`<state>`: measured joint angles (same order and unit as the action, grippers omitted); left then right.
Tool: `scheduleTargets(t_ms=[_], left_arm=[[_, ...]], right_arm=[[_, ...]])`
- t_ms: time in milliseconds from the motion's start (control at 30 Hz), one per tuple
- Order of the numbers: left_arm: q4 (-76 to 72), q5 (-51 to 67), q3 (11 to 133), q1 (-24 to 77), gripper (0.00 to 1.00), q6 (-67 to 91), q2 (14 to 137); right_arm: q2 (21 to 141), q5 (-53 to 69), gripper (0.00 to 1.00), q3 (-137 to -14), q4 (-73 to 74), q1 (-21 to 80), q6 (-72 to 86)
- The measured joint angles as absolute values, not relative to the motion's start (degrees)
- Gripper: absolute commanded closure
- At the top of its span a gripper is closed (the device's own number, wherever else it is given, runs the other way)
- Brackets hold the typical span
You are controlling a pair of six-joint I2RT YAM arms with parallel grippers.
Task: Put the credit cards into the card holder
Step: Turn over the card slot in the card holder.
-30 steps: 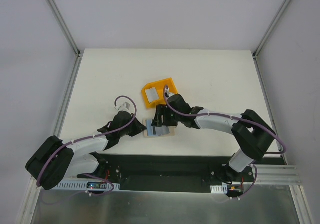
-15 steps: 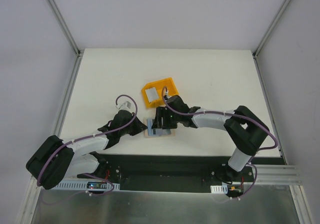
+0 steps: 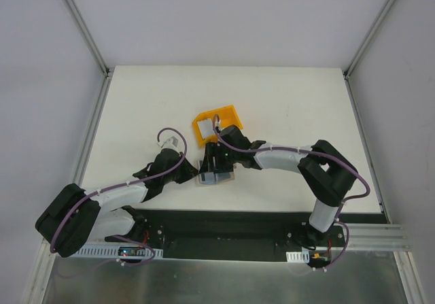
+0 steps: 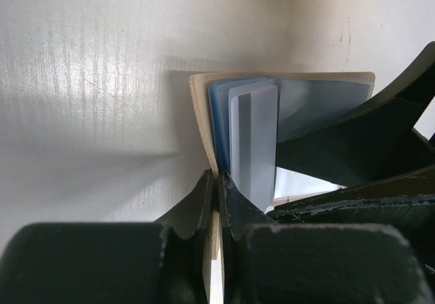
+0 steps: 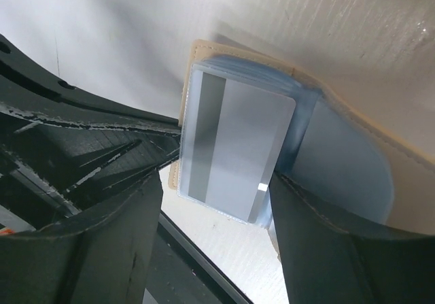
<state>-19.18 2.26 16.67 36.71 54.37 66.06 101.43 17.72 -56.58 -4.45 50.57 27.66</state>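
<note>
There are two arms, and each has one gripper with two fingers. There is one card holder (image 5: 346, 168), beige with see-through blue pockets, lying open. I can count two credit cards. One shiny grey card (image 5: 238, 151) with a darker stripe lies flat on top of the blue pockets. The other card (image 3: 204, 127) sits in the one yellow bin (image 3: 228, 117), past the right gripper's fingers and apart from them. There may be more cards tucked in the pockets, but I cannot tell.

The left gripper (image 4: 216, 178) is clenched tight. Its fingers (image 4: 197, 209) pinch the beige edge of the card holder, and the rest of the holder spreads out in front of them.

The right gripper (image 5: 216, 181) is spread wide. Its fingers (image 5: 326, 249) stand one on each side of the striped card, so the card lies right between them. On the left side of the wrist view a thin strip of holder shows between the card and the finger, so they are not squeezing it. One right finger is just beside the left fingers.

The table (image 3: 285, 100) under it all is white with fine lines in it. Plain pale walls (image 3: 224, 18) stand around it, with metal rails (image 3: 81, 25) up the corners.
</note>
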Motion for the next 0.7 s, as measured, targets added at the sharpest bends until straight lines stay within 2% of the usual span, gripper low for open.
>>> scheduleTargets(t_ms=[267,467,700], left_arm=[[-17.76,2.42,17.06,36.71,1.0,52.95,64.51],[-14.72,2.83,20.8,36.77,1.0,50.39,60.84],[-12.05,5.37,26.02,36.77,1.0,46.81,62.02]], right_arm=[[101.8,18.94,0.29,-55.96,-5.06,49.54,26.98],[97.43,18.33,0.27,-51.16,-5.78,45.63,26.0],[92.62,14.72,0.31,-49.69,-3.53,42.94,24.56]])
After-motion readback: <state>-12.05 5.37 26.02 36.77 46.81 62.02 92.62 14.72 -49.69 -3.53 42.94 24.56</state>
